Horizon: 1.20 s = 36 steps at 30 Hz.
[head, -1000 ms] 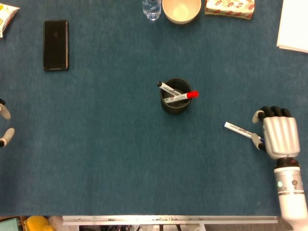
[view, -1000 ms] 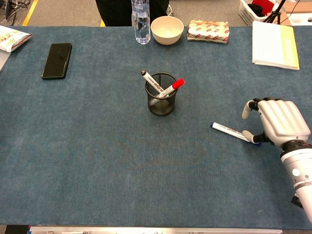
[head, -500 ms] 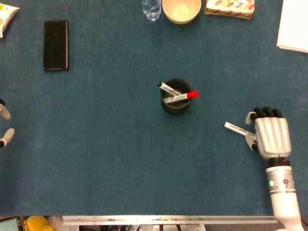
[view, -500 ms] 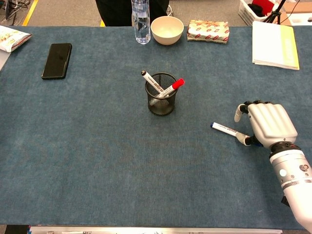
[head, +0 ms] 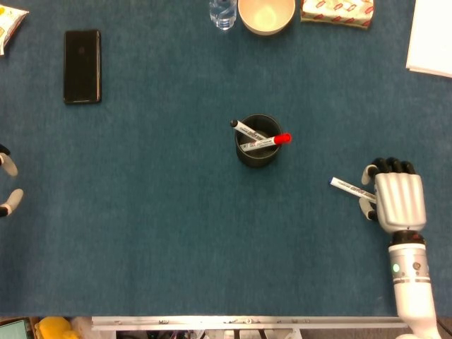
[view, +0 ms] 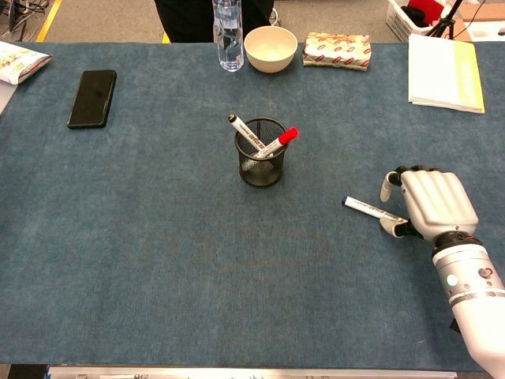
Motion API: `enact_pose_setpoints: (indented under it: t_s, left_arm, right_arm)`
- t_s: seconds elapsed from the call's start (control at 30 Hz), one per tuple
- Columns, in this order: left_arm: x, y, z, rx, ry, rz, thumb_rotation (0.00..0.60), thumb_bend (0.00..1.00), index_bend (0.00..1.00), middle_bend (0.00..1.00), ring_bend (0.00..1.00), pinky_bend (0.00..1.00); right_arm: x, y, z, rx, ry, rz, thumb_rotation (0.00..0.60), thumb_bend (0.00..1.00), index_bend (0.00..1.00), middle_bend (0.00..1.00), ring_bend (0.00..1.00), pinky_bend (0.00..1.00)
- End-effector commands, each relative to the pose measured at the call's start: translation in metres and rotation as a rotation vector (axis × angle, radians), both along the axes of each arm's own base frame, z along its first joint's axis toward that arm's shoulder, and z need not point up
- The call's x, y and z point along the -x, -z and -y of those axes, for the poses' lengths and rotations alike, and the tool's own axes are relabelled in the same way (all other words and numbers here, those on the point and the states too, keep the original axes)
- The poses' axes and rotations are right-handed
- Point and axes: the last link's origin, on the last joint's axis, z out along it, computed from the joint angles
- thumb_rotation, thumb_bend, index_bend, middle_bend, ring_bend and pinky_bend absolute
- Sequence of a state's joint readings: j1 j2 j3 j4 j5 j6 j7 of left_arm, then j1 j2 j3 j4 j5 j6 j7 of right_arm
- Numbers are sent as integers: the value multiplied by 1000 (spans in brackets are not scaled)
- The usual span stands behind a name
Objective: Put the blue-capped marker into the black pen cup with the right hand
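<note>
Fingers of our right hand [view: 430, 205] open around one end of the blue-capped marker [view: 369, 209] at the worktop's [view: 173, 253] near right.
We see the marker's white barrel stick out leftward from the hand, low at the blue surface; whether it touches, we cannot tell. Our left hand [head: 7, 185] shows only as fingertips held apart at the left edge, holding nothing. Farther in, mid-worktop, the black pen cup [view: 261, 152] stands upright with a red-capped marker [view: 276, 142] and a black-capped marker [view: 246, 131] leaning inside. Beyond lie a phone [view: 92, 98], bowl [view: 271, 48] and bottle [view: 227, 31].
</note>
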<state>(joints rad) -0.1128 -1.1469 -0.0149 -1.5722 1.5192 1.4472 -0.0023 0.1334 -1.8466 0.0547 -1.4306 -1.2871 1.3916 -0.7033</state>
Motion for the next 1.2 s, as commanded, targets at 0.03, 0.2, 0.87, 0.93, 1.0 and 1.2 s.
enact_pose_setpoints:
  t_s: [0.03,0.2,0.87,0.93,1.0,1.2]
  left_arm:
    - [0,0,0,-1,0,2,600,189,517,354,279,544]
    - [0,0,0,-1,1,1,600,189,517,354,279,544]
    - [0,1,0,3,-1,-4,600,189,517,354,279,544]
    - [0,1,0,3,-1,-4,600,189,517,354,279,544]
    - [0,1,0,3,-1,-4,600,189,517,354,279,544]
    - [-1,1,0,4,2,-3,600,189,517,354,279,544]
  right_arm:
    - [1,1,0,-3,2,-3,600,193,513,366,268,283]
    - [2,2,0,-3,2,-9,600,193,513,366,268,283]
    - [0,-4,7,28,-23,-11,600,200,514,365,267,283]
    - [2,-2,7,24,-17,-11,600,201,514,365,267,283]
    - [4,1,6,22,-13,-9,600,201,514,365,267,283]
    - [8,7,5,27,-1,-10,600,195,514,365,267,283]
